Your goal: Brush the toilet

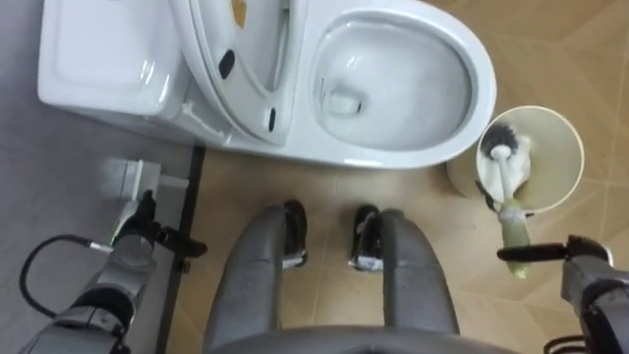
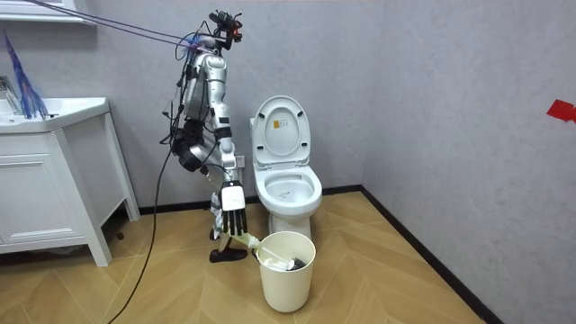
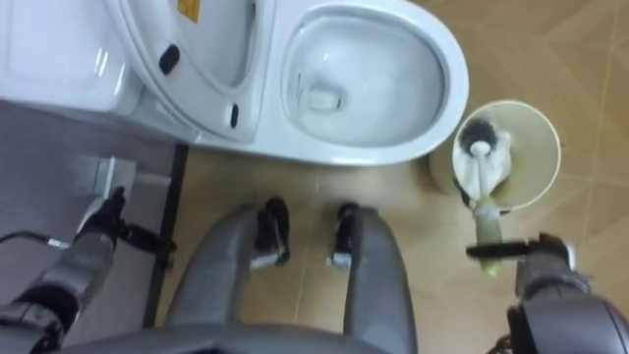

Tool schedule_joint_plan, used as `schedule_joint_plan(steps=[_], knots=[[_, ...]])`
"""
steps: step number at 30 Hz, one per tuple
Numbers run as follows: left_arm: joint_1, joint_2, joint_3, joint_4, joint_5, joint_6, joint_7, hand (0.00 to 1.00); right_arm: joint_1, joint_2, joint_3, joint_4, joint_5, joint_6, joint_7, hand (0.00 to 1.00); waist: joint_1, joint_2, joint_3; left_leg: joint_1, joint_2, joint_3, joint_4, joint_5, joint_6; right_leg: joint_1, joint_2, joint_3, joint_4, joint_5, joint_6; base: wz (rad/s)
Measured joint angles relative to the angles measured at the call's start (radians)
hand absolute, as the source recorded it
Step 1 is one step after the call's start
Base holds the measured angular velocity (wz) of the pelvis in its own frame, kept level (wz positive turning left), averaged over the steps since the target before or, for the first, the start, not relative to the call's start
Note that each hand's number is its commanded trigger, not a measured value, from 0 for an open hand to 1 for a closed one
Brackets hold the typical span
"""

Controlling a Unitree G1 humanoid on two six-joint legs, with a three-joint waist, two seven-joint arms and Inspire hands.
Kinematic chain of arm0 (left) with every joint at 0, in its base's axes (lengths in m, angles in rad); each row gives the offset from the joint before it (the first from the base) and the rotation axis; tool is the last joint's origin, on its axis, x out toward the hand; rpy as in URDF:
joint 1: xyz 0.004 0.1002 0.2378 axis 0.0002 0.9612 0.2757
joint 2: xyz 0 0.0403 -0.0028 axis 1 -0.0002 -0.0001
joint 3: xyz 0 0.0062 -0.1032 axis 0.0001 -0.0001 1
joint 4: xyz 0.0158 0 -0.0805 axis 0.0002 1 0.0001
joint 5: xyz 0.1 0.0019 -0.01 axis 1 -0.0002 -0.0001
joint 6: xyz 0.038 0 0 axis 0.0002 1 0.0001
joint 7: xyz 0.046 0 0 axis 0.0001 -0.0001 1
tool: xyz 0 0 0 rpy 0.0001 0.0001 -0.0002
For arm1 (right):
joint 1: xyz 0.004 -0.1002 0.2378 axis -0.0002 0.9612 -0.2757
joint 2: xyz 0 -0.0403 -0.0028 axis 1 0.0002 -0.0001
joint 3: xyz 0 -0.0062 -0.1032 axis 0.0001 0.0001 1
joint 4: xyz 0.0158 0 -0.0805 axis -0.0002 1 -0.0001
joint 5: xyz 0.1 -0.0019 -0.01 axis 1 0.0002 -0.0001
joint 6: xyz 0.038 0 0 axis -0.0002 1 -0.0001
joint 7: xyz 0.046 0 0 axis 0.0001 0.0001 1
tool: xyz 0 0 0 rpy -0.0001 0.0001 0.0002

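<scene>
One-handed, reached for the toilet brush [image 1: 507, 197] at its handle end, right hand [image 1: 590, 280] fingers still straight and open, bristle head down inside the cream bin [image 1: 568, 147] just beside the toilet bowl [image 1: 477, 98]. Hung the left hand [image 1: 133, 241] low near the tank [image 1: 88, 59], fingers relaxed, holding nothing.

No readable text anywhere. Sticker [image 2: 281, 137] on inner face of raised toilet lid [image 2: 267, 112]: orange band on top, pale panel below, print too small to make out. Left eye view catches yellow corner of same sticker, no letters legible. Red patch [image 2: 562, 110] on grey wall [image 2: 450, 90], at room view's right edge: no lettering visible on it.
</scene>
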Motion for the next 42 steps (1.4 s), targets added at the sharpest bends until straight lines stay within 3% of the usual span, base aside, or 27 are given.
schedule_joint_plan(steps=[11,12,21,27,37,42], knots=[[-0.018,0.004,-0.021,-0.003,-0.014,0.001,0.022,0.00,-0.021,-0.026,0.041,-0.008,0.051,-0.007,0.021,0.00,0.004,0.006,0.0018,-0.151,0.015,-0.002,0.218,-0.093,-0.006,-0.155,-0.022,0.002,0.227,-0.097,-0.026,0.00],[-0.027,0.004,-0.035,-0.001,-0.025,0.001,0.031,0.00,-0.028,-0.030,0.051,-0.009,0.063,-0.008,0.020,0.00,0.003,0.006,0.0018,-0.170,0.013,-0.001,0.235,-0.096,-0.005,-0.175,-0.035,0.001,0.251,-0.106,-0.031,0.05],[-0.032,0.006,-0.069,-0.003,-0.096,0.003,0.052,0.00,-0.060,-0.045,0.108,-0.014,0.152,-0.019,0.020,0.00,0.001,0.007,0.0016,-0.245,0.019,-0.009,0.316,-0.122,-0.019,-0.250,-0.034,0.002,0.335,-0.135,-0.043,0.01],[-0.021,0.039,-0.083,-0.035,-0.116,0.017,0.053,0.00,-0.068,-0.061,0.107,-0.013,0.212,-0.017,0.025,0.00,-0.001,0.006,0.0015,-0.295,0.007,-0.016,0.344,-0.125,-0.017,-0.295,-0.044,-0.004,0.365,-0.140,-0.041,0.06],[-0.024,0.063,-0.086,-0.036,-0.130,0.022,0.018,0.00,-0.052,-0.069,0.127,-0.007,0.247,-0.016,0.136,0.00,0.000,0.008,0.0008,-0.325,-0.006,-0.015,0.393,-0.140,0.002,-0.319,-0.051,0.007,0.413,-0.161,-0.020,0.03],[-0.024,0.064,-0.086,-0.033,-0.129,0.022,-0.023,0.00,-0.030,-0.093,0.154,-0.006,0.240,-0.016,0.217,0.00,0.019,0.011,0.0008,-0.327,-0.011,-0.012,0.398,-0.142,0.006,-0.321,-0.053,0.014,0.421,-0.164,-0.011,0.01]])
